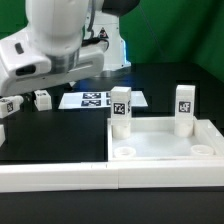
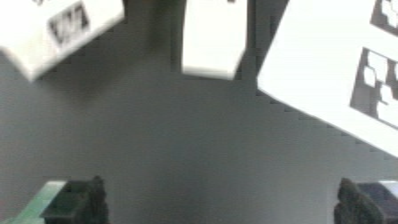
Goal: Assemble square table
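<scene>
The square table top (image 1: 165,140) lies flat on the dark table (image 1: 50,135), open side up, with its raised rim showing. 2 white tagged legs stand upright at its far corners: one leg (image 1: 120,108) toward the exterior view's left and the other leg (image 1: 185,107) toward the exterior view's right. Each shows a black-white tag on the face turned to the camera. At the near corners, 2 round sockets (image 1: 125,152) (image 1: 203,148) hold nothing.

A long white bar (image 1: 55,170) runs along the front of the top's near rim and on past it to the exterior view's left. Beyond the top's far rim, apart from it, the marker board (image 1: 95,100) lies flat. Farther out from the top on the exterior view's left, past the marker board, are 2 loose legs (image 1: 42,99) (image 1: 10,105).

The white arm (image 1: 45,45) hangs over that far area, well apart from the top.

In the wrist view the gripper (image 2: 222,205) is over bare dark surface. Its jaws are spread wide, with one fingertip (image 2: 75,200) and the other (image 2: 377,200) at opposite edges of the picture and nothing between them. Ahead of them are a tagged leg (image 2: 63,35), a second leg and a corner of the marker board (image 2: 338,70). The top does not appear in this view.
</scene>
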